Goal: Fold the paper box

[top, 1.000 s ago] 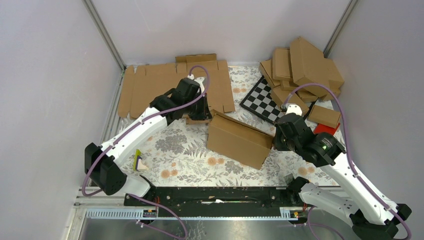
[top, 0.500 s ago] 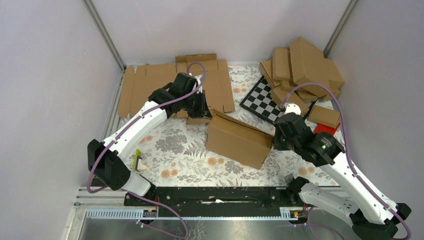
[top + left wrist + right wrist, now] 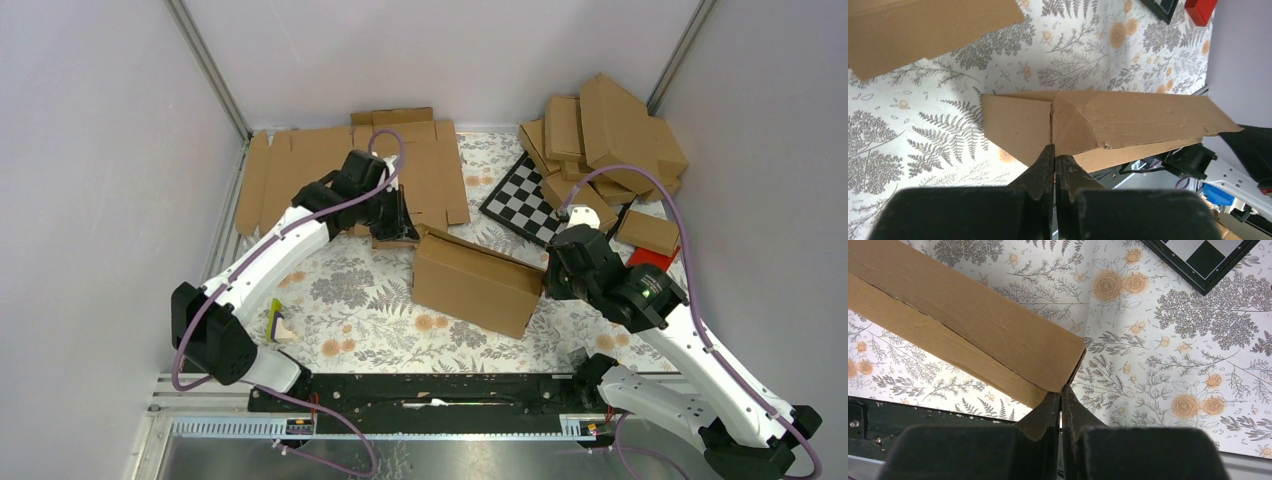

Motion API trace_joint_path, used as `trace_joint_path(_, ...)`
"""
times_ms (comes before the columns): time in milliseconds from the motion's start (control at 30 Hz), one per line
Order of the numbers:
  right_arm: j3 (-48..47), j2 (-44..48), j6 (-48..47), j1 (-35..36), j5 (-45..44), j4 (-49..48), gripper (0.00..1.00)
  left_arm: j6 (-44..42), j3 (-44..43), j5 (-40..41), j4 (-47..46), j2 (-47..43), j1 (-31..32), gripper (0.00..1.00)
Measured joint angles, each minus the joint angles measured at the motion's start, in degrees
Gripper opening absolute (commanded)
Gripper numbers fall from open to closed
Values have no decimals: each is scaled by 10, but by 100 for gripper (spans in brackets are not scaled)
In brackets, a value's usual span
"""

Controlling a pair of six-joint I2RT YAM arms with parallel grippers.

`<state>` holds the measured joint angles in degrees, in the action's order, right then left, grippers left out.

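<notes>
From above, the paper box sits mid-bench, the left pincer at its far-left corner and the right pincer at its right end. The left wrist shows that pincer clenched on a box flap edge. The right wrist shows its pincer clenched on the box's corner.

No readable text, labels, brands or numbers on the cardboard, plain brown
</notes>
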<state>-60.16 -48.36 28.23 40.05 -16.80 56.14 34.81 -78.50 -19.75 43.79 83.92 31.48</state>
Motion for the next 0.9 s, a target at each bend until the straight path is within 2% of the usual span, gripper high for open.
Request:
trace_joint_path(100,0,0,-2,0,-1,-1,0,5,41,22,-28,-25,11,0)
trace_joint_path(267,0,0,-4,0,-3,-1,0,25,134,82,-89,-116,55,0)
trace_joint_path(433,0,0,-6,0,-5,-1,0,44,180,136,-125,-160,92,0)
trace_joint_path(533,0,0,-7,0,-5,-1,13,50,190,176,-139,-168,116,0)
trace_joint_path(667,0,1,-18,0,-2,0,24,57,194,234,-142,-172,154,0)
trace_joint_path(700,0,2,-25,0,-1,0,29,58,194,247,-143,-172,162,0)
trace_joint_path(733,-1,3,-29,0,-1,1,36,59,195,260,-145,-172,171,0)
trace_joint_path(800,-5,5,-41,0,0,4,63,63,202,283,-152,-176,189,0)
trace_joint_path(833,-9,5,-47,0,3,4,72,65,207,295,-157,-179,199,0)
trace_joint_path(900,-15,8,-60,0,16,3,83,71,223,310,-171,-189,214,0)
